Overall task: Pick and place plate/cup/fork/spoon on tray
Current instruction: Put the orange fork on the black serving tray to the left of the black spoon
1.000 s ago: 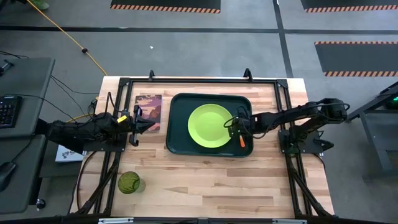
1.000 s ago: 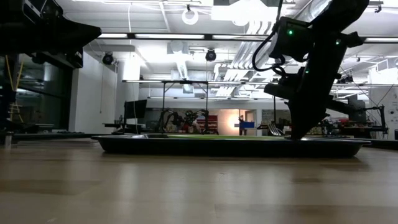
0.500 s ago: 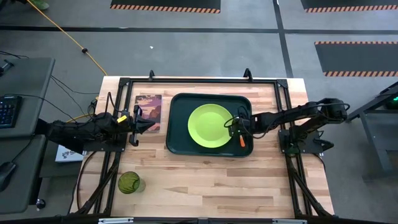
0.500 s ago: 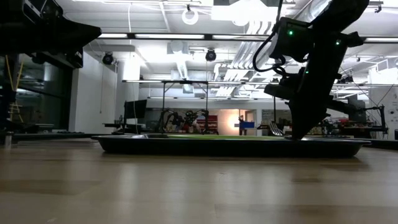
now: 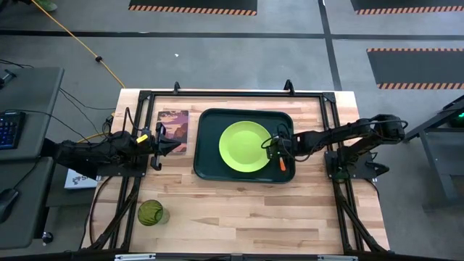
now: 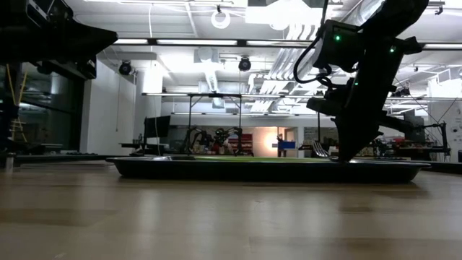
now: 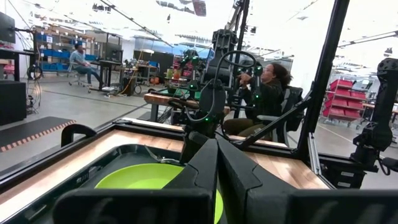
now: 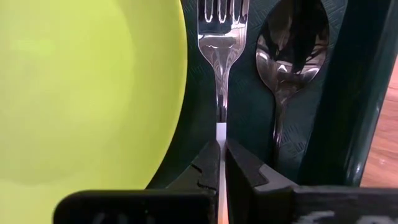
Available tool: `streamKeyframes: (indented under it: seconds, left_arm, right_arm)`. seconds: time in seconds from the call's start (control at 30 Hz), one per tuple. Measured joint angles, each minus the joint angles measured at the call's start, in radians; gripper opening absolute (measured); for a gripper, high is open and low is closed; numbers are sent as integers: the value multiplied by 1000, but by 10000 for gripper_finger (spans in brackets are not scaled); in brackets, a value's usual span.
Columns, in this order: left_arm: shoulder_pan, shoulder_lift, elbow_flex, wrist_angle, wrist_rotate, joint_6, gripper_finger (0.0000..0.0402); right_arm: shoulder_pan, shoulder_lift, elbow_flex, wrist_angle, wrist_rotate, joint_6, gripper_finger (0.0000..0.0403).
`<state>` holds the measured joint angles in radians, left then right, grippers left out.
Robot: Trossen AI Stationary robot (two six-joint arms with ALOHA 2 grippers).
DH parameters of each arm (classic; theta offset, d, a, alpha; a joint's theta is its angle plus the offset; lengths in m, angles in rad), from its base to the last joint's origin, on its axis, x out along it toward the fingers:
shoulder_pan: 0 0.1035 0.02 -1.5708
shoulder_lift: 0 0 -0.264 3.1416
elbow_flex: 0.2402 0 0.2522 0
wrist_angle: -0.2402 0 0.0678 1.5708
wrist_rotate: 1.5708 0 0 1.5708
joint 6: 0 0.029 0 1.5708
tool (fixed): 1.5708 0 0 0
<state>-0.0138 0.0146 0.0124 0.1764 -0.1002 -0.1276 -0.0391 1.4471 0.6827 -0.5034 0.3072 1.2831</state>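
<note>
The dark-green tray (image 5: 205,168) holds the lime-green plate (image 5: 244,146). The fork (image 8: 222,56) and the spoon (image 8: 292,59) lie side by side between the plate and the tray's right rim. The fork's orange handle (image 5: 282,165) points toward the near edge. My right gripper (image 5: 275,149) is over the tray's right part, shut on the fork. The dark-green cup (image 5: 151,212) stands on the table at the near left. My left gripper (image 5: 174,145) is shut and empty, left of the tray. My right gripper pinches the fork's handle at its white part, below the metal neck, between its two fingers (image 8: 208,163). The fingers come from above and from the table's right. The fork runs along the tray's right side beside the spoon; whether it rests on the tray floor I cannot tell.
A picture card (image 5: 172,127) lies on the table left of the tray, by my left gripper. A black frame (image 5: 217,93) runs around the table's far and side edges. Bare wood lies between the tray and the near edge.
</note>
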Motion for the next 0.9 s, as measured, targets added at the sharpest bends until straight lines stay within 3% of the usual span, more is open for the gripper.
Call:
streamKeyframes:
  seconds: [0.9]
  left_arm:
    - [0, 0, 0, 0, 0, 0, 3]
  right_arm:
    - [0, 0, 0, 0, 11, -6, 1]
